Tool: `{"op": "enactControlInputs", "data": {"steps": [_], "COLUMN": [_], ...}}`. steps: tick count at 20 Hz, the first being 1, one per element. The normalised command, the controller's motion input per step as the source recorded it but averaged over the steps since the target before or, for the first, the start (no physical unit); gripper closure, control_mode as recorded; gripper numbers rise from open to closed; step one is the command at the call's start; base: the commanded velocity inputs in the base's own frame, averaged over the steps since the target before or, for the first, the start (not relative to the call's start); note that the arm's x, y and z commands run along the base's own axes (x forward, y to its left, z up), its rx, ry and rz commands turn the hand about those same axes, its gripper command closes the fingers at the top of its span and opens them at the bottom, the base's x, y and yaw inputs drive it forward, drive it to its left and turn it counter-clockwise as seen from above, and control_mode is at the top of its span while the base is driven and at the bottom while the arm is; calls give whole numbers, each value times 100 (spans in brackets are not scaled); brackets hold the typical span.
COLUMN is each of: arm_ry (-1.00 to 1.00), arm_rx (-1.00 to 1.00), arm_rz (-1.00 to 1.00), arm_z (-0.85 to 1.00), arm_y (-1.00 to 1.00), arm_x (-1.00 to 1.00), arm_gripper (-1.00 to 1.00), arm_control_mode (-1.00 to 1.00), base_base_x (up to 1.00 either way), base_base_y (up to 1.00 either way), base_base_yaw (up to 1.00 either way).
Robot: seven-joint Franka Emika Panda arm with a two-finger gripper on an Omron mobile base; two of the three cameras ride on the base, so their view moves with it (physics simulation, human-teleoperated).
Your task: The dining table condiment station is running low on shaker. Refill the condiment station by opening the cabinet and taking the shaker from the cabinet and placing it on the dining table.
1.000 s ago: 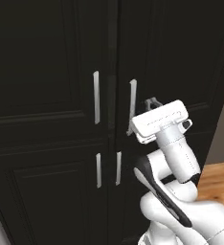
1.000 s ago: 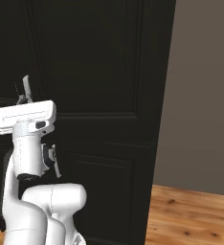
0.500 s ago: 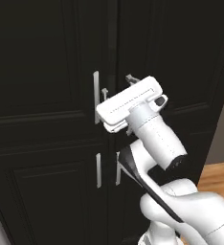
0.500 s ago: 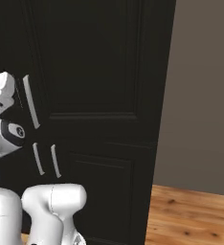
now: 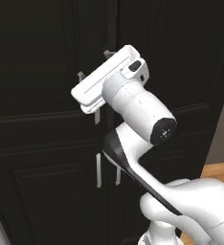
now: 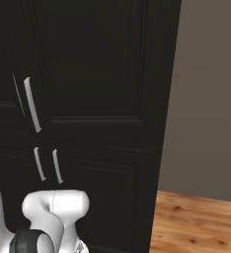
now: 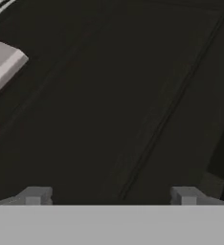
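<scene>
The black cabinet (image 5: pixel 32 72) stands right in front of me, and its double doors look shut. My gripper (image 5: pixel 93 64) is open and empty, held up against the upper doors where their slim silver handles meet. One upper handle (image 5: pixel 97 115) pokes out below the hand. In the hand view the fingertips (image 7: pixel 33 195) stand wide apart over a dark door panel (image 7: pixel 114 105), with a piece of silver handle (image 7: pixel 3 63) at the upper left. From the right, the upper handles (image 6: pixel 32 105) show bare. The shaker is hidden and the dining table is out of view.
Two lower door handles (image 5: pixel 99 170) sit below the hand, and they show again in the right base view (image 6: pixel 57 166). A grey wall (image 6: pixel 206 99) and wood floor (image 6: pixel 196 222) lie right of the cabinet. My own arm (image 5: pixel 142 124) fills the space in front of the doors.
The gripper has gone from shut to open. The hand has swung left and up, from beside the right door's handle to the seam between the upper doors.
</scene>
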Motion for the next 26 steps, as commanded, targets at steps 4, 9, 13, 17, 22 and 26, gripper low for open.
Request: {"op": "enactControlInputs", "data": {"steps": [4, 9, 13, 17, 22, 26], "arm_ry": [26, 17, 9, 5, 2, 0], "arm_rx": [-28, -28, -25, -19, -18, -10], "arm_rz": [-44, -46, -40, -34, -30, -15], "arm_z": [0, 0, 0, -1, 0, -2], "arm_y": [27, 23, 3, 0, 0, -22], "arm_x": [22, 15, 35, 45, 49, 44], "arm_gripper": [-100, -100, -100, -100, -100, -100], "arm_control_mode": [-100, -100, -100, -100, -100, -100], "base_base_x": [0, 0, 0, 0, 0, 0], "base_base_y": [0, 0, 0, 0, 0, 0], "base_base_yaw": [0, 0, 0, 0, 0, 0]}}
